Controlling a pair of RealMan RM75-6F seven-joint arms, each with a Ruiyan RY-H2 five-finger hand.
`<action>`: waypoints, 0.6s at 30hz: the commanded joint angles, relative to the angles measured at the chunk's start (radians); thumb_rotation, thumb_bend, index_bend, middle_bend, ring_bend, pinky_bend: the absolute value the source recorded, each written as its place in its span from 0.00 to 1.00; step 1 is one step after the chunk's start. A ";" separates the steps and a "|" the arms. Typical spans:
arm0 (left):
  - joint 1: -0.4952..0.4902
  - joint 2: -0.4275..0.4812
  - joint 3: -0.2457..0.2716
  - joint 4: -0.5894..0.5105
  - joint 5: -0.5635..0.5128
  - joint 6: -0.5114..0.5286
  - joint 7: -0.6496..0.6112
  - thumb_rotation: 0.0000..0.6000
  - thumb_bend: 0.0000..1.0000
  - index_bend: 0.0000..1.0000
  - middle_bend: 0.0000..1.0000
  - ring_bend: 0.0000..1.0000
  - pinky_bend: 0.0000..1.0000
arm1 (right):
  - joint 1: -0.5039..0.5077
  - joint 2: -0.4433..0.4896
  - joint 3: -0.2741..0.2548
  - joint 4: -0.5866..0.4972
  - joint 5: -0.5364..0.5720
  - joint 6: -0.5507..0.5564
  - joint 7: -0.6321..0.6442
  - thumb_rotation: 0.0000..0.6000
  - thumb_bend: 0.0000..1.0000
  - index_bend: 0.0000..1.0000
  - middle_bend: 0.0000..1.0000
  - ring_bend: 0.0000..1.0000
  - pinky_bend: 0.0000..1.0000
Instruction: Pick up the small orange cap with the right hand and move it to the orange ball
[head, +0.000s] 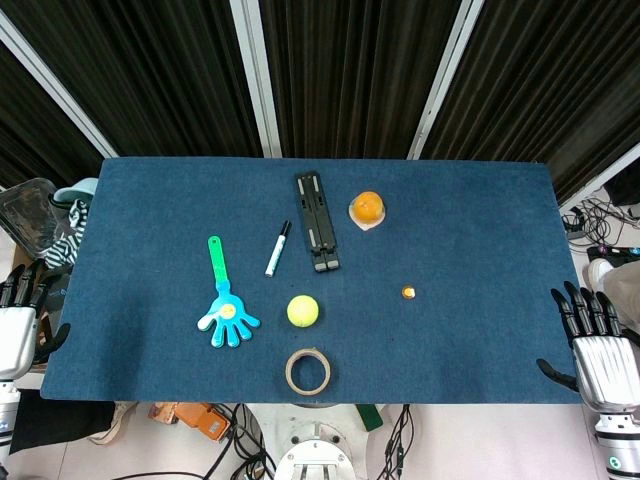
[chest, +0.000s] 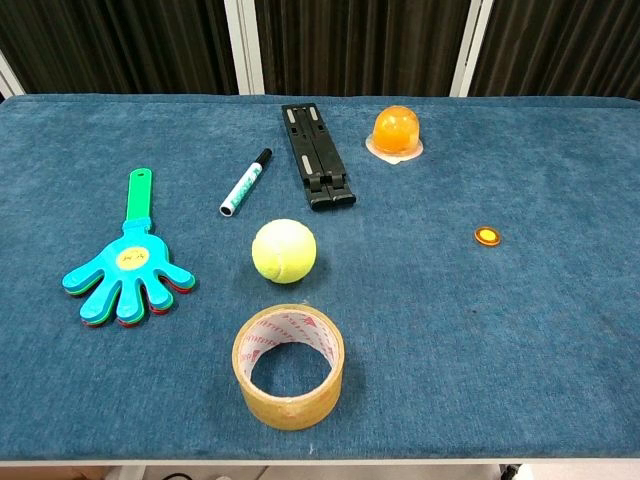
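The small orange cap (head: 408, 292) (chest: 487, 236) lies flat on the blue table, right of centre. The orange ball (head: 368, 208) (chest: 396, 128) sits on a pale base at the far middle of the table. My right hand (head: 598, 340) hangs off the table's right front corner, fingers spread, holding nothing, well to the right of the cap. My left hand (head: 20, 322) rests off the left edge, fingers apart and empty. Neither hand appears in the chest view.
A black folding stand (head: 316, 221) lies left of the ball. A marker (head: 277, 248), a hand-shaped clapper (head: 224, 305), a yellow tennis ball (head: 302, 311) and a tape roll (head: 307, 371) occupy the middle and front. The table (head: 480, 230) is bare around the cap.
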 joint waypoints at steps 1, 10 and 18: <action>0.001 0.001 0.000 -0.001 -0.001 0.001 -0.002 1.00 0.23 0.19 0.03 0.01 0.18 | -0.001 0.000 -0.001 0.000 -0.004 0.002 0.001 1.00 0.17 0.05 0.00 0.07 0.05; 0.003 0.003 0.000 -0.002 -0.001 0.005 -0.002 1.00 0.23 0.19 0.03 0.01 0.18 | 0.003 -0.001 0.000 0.003 -0.004 -0.002 0.007 1.00 0.17 0.05 0.00 0.07 0.05; 0.010 0.001 0.001 -0.012 0.000 0.016 0.003 1.00 0.23 0.19 0.03 0.01 0.18 | 0.012 -0.004 -0.001 0.004 0.007 -0.026 0.006 1.00 0.17 0.05 0.00 0.07 0.05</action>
